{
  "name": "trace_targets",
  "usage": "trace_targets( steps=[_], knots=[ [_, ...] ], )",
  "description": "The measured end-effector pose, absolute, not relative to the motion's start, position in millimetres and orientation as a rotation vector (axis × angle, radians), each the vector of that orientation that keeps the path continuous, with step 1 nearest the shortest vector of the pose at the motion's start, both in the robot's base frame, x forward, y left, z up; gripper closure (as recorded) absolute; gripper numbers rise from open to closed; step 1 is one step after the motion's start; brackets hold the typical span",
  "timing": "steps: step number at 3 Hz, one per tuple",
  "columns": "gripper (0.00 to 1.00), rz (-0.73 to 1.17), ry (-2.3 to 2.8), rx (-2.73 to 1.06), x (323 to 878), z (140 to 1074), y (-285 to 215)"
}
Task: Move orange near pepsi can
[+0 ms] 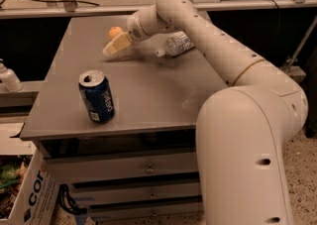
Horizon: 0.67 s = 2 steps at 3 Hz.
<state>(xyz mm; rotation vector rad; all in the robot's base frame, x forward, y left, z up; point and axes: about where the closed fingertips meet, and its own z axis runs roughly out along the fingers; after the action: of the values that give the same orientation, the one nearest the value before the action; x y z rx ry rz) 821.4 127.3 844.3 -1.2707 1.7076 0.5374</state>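
The orange [115, 32] is a small round fruit at the far side of the grey table [148, 95], partly hidden behind my gripper. My gripper [115, 45] reaches across the table from the right and sits just in front of and against the orange, its pale fingers pointing down-left. The pepsi can [96, 95], dark blue with a silver opened top, stands upright near the table's front left, well apart from the orange.
A clear plastic water bottle [174, 44] lies on its side at the far right of the table, behind my arm. A white bottle [8, 79] stands on a ledge at the left. A cardboard box [25, 189] sits on the floor at lower left.
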Motion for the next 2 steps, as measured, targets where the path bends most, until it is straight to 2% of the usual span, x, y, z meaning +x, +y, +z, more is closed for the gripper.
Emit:
trace_targets(
  steps=[1, 2],
  knots=[
    [0.18, 0.559, 1.703, -1.269, 823.9, 838.3, 136.6],
    [0.42, 0.569, 1.704, -1.263, 824.9, 835.2, 139.1]
  ],
)
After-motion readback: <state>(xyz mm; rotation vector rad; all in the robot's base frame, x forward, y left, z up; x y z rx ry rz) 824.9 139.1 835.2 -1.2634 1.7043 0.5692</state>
